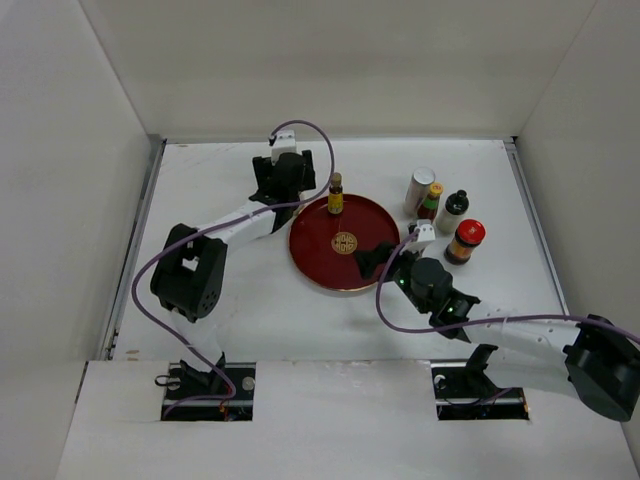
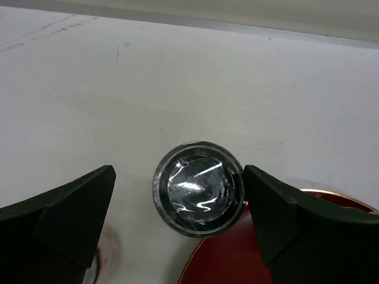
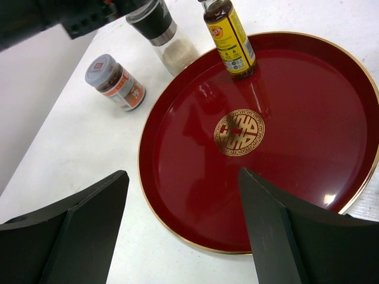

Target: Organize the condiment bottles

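A brown condiment bottle with a yellow label stands upright inside the far rim of the round red tray. My left gripper is open, its fingers on either side of a black-capped clear jar on the table just outside the rim. A silver-capped jar sits beside it. My right gripper hangs open and empty over the tray's near edge. Right of the tray stand a tall white bottle, a yellow-capped bottle, a black-capped bottle and a red-capped jar.
White walls enclose the table on the left, back and right. The left arm's purple cable loops over the table's left side, and the right arm's cable curls in front of the tray.
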